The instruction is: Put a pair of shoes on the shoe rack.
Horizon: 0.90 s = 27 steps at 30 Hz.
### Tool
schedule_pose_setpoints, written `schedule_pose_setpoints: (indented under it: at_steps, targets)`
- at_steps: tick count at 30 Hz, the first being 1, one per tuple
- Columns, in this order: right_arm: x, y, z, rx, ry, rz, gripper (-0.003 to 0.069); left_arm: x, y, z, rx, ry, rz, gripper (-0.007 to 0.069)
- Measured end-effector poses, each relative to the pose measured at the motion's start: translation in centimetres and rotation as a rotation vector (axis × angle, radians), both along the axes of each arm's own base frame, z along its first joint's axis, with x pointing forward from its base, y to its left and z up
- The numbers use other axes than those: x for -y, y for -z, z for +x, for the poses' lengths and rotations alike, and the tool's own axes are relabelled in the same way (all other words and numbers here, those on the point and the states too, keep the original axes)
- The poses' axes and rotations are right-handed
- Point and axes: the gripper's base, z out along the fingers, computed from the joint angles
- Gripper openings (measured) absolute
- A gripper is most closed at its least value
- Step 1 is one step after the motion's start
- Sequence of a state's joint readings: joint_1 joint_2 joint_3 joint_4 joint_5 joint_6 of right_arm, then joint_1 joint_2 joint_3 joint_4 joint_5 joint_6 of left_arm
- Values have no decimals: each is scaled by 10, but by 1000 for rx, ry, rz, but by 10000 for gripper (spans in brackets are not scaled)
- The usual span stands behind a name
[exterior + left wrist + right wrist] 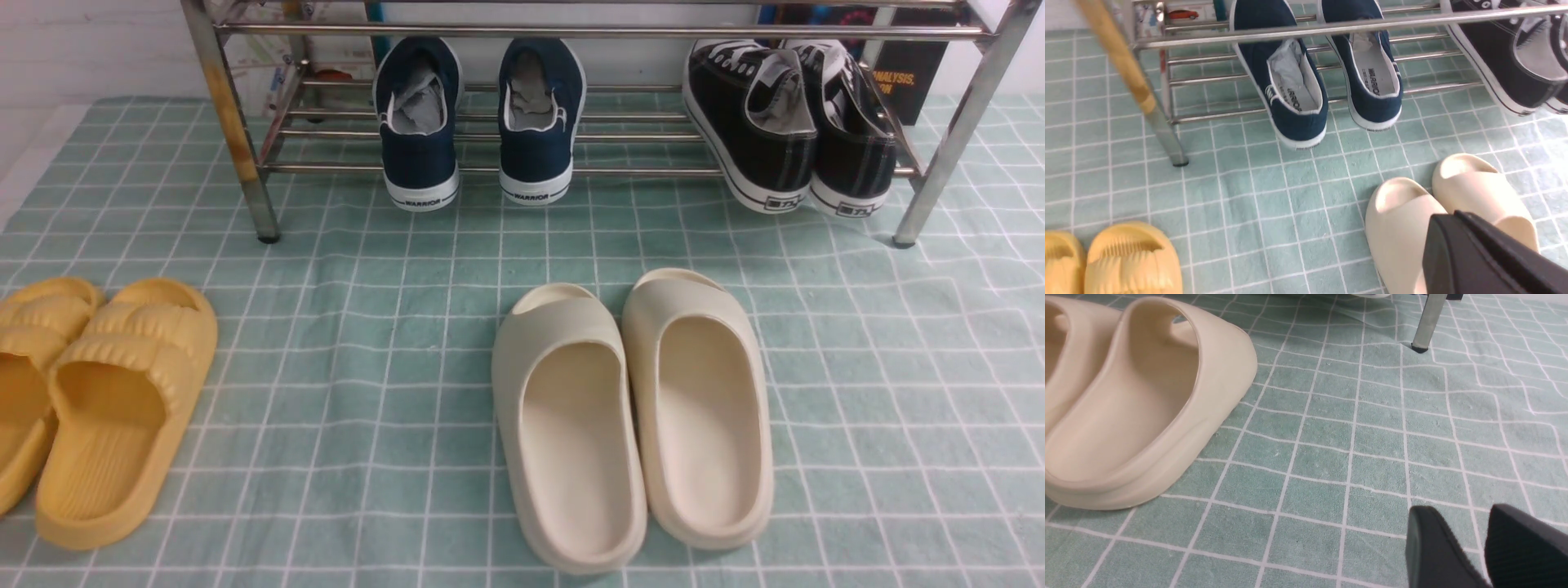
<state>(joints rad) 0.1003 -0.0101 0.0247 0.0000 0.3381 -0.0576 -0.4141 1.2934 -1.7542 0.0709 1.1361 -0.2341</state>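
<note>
Two navy blue slip-on shoes (416, 122) (539, 122) rest side by side on the lower rails of the chrome shoe rack (571, 33), heels toward me and toes tilted up. The left wrist view shows the same shoes (1290, 94) (1372, 81) with paper stuffing in them, under a rack rail (1331, 28). My left gripper (1447, 220) is shut and holds nothing, hovering over the cream slides, well short of the rack. My right gripper (1461, 516) is open over bare cloth with nothing between its fingers. Neither gripper shows in the front view.
Black lace-up sneakers (759, 122) sit on the rack's right end. Cream slides (563, 425) (702, 408) lie on the green checked cloth in front of the rack, and yellow slides (114, 408) lie at the left. A rack leg (1429, 322) stands beyond my right gripper.
</note>
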Motion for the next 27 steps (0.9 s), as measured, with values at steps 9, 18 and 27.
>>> schedule_pose_setpoints:
  at_steps: [9, 18, 27]
  targets:
    - [0, 0, 0, 0, 0, 0, 239, -55, 119, -124, 280, -44, -214, -13]
    - [0, 0, 0, -2, 0, 0, 239, -81, 256, -183, 289, -82, -323, -13]
    - [0, 1, -1, -15, 0, -2, 239, -75, 304, -170, 188, -77, -247, -13]
